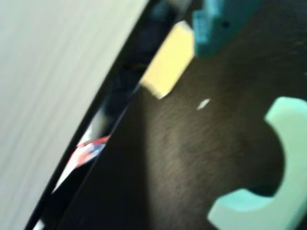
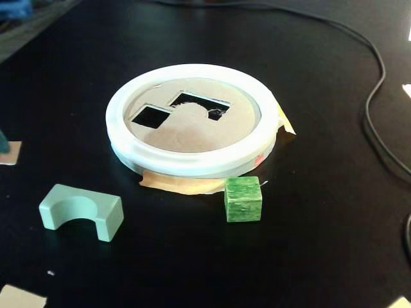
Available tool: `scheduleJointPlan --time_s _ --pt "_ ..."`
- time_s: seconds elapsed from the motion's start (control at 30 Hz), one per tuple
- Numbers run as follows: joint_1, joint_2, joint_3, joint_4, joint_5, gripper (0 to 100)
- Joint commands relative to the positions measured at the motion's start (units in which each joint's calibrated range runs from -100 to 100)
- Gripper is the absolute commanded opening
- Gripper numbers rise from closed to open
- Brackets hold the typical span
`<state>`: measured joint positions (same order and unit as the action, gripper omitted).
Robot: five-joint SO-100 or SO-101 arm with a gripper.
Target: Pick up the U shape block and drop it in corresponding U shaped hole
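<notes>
The U shape block (image 2: 80,210) is pale mint green and lies on the black table at the front left of the fixed view, notch facing down and toward the camera. In the wrist view the U shape block (image 1: 283,191) fills the lower right corner, blurred. Only a teal finger (image 1: 218,24) of my gripper (image 1: 204,33) shows, at the top edge beside a yellow tape piece (image 1: 168,62), well apart from the block. How the jaws stand is not visible. The U shaped hole (image 2: 199,104) is cut in the tan disc (image 2: 192,135) inside a white ring (image 2: 192,160).
A square hole (image 2: 149,116) sits left of the U shaped hole. A dark green cube (image 2: 243,199) rests just in front of the ring. A black cable (image 2: 376,96) runs along the right side. Tape scraps (image 2: 19,298) lie near the table's edges.
</notes>
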<state>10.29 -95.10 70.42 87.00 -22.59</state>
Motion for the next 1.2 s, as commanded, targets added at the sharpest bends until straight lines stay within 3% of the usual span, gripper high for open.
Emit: scheduleJointPlan --time_s 0.0,0.13,0.3,0.47,0.9,1.17 --pt "-8.67 15.7 -13.5 0.15 -7.86 70" --pt "-17.03 34.33 -23.07 -2.86 -16.56 70" --pt "-20.03 48.75 -25.34 -5.57 -23.35 69" --pt "-20.03 61.11 -24.98 -16.1 -23.69 69" --pt "-22.27 73.56 -25.52 -18.41 -23.79 68" --pt "-24.27 81.62 -25.62 -30.05 -23.79 68"
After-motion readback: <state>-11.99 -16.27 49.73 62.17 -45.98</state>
